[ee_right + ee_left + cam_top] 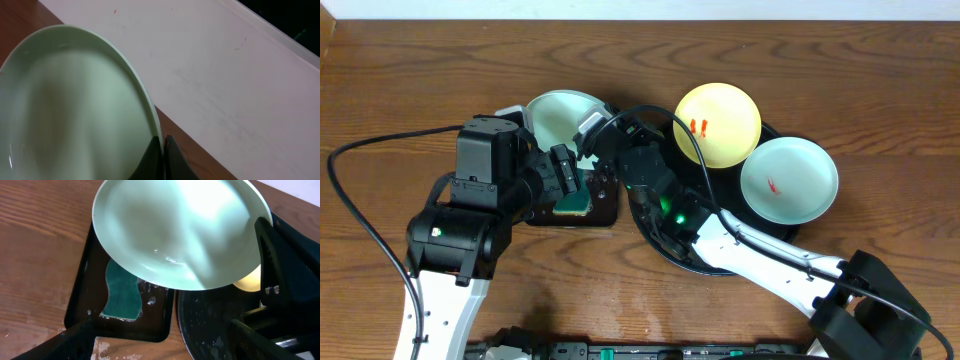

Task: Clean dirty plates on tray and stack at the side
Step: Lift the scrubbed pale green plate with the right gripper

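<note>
Right gripper [162, 146] clamped on the rim of one mint-green plate [180, 230], held tilted above the rectangular tray [80, 285] and green sponge [122, 292]; left gripper [563, 172] spread wide, empty, over the same rectangular tray; yellow plate [717, 124] and second mint plate [788, 180], both red-smeared, lie on the round tray [210, 335].

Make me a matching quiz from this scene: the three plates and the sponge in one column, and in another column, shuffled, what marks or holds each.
Things:
1. yellow plate
2. left green plate
3. right green plate
4. sponge

Descriptions:
A. one red smear
B. lies in the small tray
C. two red marks
D. rim pinched by the right gripper

Pairs: 1-C, 2-D, 3-A, 4-B
</note>
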Tool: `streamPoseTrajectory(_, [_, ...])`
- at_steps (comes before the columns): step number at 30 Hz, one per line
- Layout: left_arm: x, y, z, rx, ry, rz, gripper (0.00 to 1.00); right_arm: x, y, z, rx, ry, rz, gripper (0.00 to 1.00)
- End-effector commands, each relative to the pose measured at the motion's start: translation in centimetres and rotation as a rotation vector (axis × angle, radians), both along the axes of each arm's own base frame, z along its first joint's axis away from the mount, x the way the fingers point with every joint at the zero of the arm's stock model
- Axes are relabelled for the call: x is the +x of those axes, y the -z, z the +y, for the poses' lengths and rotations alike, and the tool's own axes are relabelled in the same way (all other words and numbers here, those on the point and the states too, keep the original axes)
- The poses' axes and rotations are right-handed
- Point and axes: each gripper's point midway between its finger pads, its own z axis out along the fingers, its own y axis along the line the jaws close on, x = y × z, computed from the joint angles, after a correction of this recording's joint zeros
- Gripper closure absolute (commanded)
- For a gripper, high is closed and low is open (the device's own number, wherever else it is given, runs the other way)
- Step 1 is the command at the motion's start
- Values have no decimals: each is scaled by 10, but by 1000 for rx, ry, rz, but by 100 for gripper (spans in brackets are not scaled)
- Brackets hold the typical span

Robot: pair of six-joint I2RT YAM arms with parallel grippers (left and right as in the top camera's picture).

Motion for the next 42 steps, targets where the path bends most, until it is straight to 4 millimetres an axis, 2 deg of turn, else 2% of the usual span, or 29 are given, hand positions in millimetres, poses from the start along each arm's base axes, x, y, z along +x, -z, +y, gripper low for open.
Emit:
streamPoseTrajectory(1, [2,-7,0,2,5,-17,16,-2,-24,-3,32,11,-38,99])
streamPoseTrajectory(17, [2,-7,0,2,5,-17,16,-2,-26,-3,38,12,-42,99])
streamPoseTrajectory(22, [2,-7,0,2,5,-17,16,2,-23,-17,56,106,-29,99])
streamPoseTrajectory(24, [2,-7,0,2,5,-17,15,3,-22,-19,-17,114,-53,99])
streamPoseTrajectory(26, [2,-7,0,2,5,-17,15,10,-28,-35,51,200,-51,99])
streamPoseTrajectory(27, [2,-7,0,2,5,-17,15,9,-26,-31,96,178,-29,99])
streamPoseTrajectory(29, [2,-7,0,2,5,-17,16,2,-18,-13,-5,66,-29,99])
streamPoseTrajectory(30, [2,-7,0,2,5,-17,15,4,-18,-18,-23,92,-40,99])
streamPoseTrajectory(32, [2,-7,0,2,5,-17,15,9,-25,-32,99,185,-21,99])
streamPoseTrajectory(33, [2,-7,0,2,5,-17,16,7,-24,-25,122,143,-2,99])
streamPoseTrajectory(34, [2,-7,0,2,5,-17,15,-1,-18,-10,39,50,-7,99])
streamPoseTrajectory(35, [2,-7,0,2,5,-17,15,-2,-17,-9,-26,38,-31,99])
streamPoseTrajectory(36, [2,-7,0,2,5,-17,15,3,-21,-19,-23,103,-47,99])
streamPoseTrajectory(37, [2,-7,0,2,5,-17,15,8,-26,-34,45,195,-41,99])
streamPoseTrajectory(38, [2,-7,0,2,5,-17,15,9,-26,-39,125,235,-16,99])
streamPoseTrajectory(40, [2,-7,0,2,5,-17,15,3,-14,-25,60,145,17,99])
streamPoseTrajectory(41, [2,-7,0,2,5,-17,15,3,-10,-26,42,150,27,99])
streamPoseTrajectory(42, [2,-7,0,2,5,-17,15,6,-7,-36,72,209,47,99])
